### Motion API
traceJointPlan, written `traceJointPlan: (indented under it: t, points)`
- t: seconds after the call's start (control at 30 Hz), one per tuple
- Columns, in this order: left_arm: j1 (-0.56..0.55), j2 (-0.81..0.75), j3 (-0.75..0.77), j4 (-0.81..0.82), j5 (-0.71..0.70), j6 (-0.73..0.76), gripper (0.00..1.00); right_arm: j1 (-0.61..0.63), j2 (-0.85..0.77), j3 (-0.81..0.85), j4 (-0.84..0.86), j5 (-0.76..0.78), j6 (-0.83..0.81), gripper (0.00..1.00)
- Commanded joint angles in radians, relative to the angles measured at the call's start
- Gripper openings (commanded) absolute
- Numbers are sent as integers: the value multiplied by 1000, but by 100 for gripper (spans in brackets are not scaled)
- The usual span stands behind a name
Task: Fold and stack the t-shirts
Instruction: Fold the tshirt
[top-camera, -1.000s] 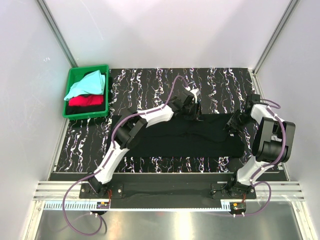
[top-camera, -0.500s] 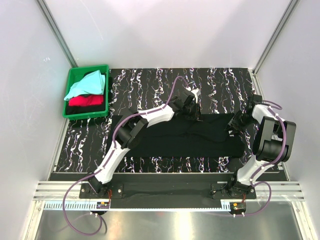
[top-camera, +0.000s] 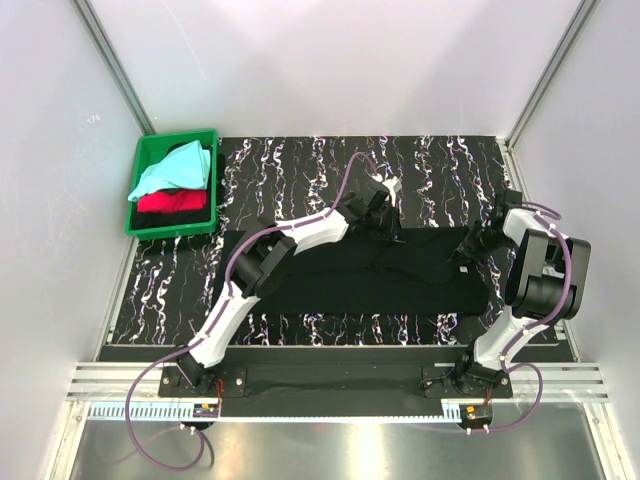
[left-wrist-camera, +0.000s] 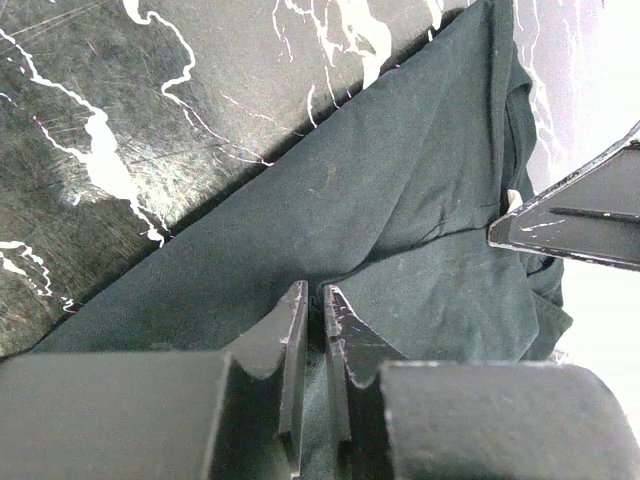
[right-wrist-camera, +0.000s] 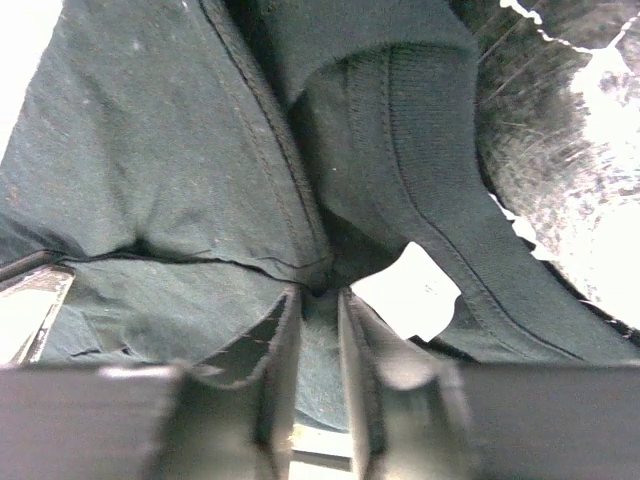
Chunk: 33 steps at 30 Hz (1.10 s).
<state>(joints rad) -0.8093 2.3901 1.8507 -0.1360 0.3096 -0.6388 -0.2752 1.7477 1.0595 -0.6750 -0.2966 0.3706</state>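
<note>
The left gripper (left-wrist-camera: 312, 300) is clenched on a fold of the black tee (top-camera: 380, 280), while the right gripper (right-wrist-camera: 318, 300) pinches bunched cloth beside the neck label (right-wrist-camera: 405, 290).

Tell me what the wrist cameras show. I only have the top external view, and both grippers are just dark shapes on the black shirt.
Observer: In the left wrist view, the left gripper has its jaws almost together, pinching a crease of the black t-shirt.
Operator: Report the right one.
Observer: In the right wrist view, the right gripper has bunched cloth squeezed between its jaws, with folds running into the gap.
Operator: Find the neck label.
Observer: The white neck label shows just beside the right gripper's fingers, next to the ribbed collar band.
</note>
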Motion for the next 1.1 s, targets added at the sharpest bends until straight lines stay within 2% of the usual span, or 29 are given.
traceJointPlan:
  t: [0.0,0.07,0.3,0.63,1.07]
  points:
    - [-2,-66,36,18,28,1,12,-2,-27,22,18,-30,4,25]
    - [-2,-75,25,12,29,1,9,-2,-48,19,14,-38,7,17]
    - [-4,-138,-8,-42,28,34,0,-2,-116,-29,-1,-47,4,16]
    - [-4,-227,-108,-79,34,30,0,-2,-157,-52,-37,-49,-4,16]
    - [-5,-407,-386,-93,56,-4,0,1,-289,-165,-84,-148,-1,18]
